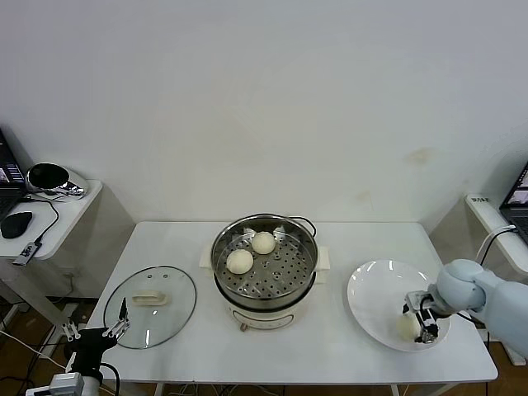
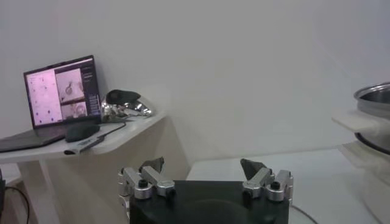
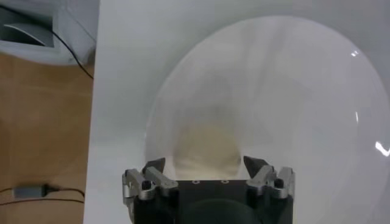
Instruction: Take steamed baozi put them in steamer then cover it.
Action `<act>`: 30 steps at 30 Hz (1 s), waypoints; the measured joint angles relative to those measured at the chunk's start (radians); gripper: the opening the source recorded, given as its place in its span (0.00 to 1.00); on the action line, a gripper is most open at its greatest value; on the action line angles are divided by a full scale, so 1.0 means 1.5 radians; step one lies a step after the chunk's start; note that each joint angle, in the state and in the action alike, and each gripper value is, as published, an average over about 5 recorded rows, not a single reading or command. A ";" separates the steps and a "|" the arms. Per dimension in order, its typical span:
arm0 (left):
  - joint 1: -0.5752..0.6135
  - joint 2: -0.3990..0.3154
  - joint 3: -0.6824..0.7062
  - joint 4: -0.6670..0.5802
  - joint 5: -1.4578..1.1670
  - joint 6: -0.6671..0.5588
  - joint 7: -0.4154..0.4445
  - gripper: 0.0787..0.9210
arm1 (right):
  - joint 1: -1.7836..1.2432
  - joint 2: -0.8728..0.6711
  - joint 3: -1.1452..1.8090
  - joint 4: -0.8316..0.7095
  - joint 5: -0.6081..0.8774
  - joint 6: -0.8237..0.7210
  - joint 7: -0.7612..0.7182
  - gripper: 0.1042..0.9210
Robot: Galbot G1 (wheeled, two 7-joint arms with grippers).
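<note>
The right gripper (image 1: 417, 323) was low over the white plate (image 1: 371, 289), its fingers spread wide on either side of one steamed baozi (image 3: 204, 146) without closing on it; two more baozi (image 1: 240, 261) lay on the perforated tray inside the steamer (image 1: 264, 272). The cover (image 1: 150, 307) lay flat on the table (image 1: 330, 346) left of the steamer; the left gripper (image 1: 115, 323) waited near its front edge, fingers open and empty.
</note>
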 measured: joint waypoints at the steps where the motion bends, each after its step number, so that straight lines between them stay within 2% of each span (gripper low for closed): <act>1: 0.000 0.000 0.000 0.000 0.000 0.000 0.000 0.88 | 0.000 0.000 0.000 0.000 0.000 0.000 0.000 0.63; 5: 0.000 0.000 0.000 -0.002 0.000 0.000 0.000 0.88 | 0.006 -0.001 0.000 0.002 0.002 -0.001 -0.001 0.59; 12: -0.002 0.001 0.001 -0.007 0.000 0.001 0.000 0.88 | 0.076 -0.007 -0.032 0.015 0.033 -0.006 -0.019 0.59; 19: -0.004 0.004 0.004 -0.008 -0.001 0.001 0.000 0.88 | 0.230 0.010 -0.084 0.014 0.095 -0.005 -0.048 0.59; 30: -0.007 0.005 0.005 -0.007 -0.001 0.000 -0.001 0.88 | 0.509 0.127 -0.227 0.030 0.216 0.028 -0.051 0.60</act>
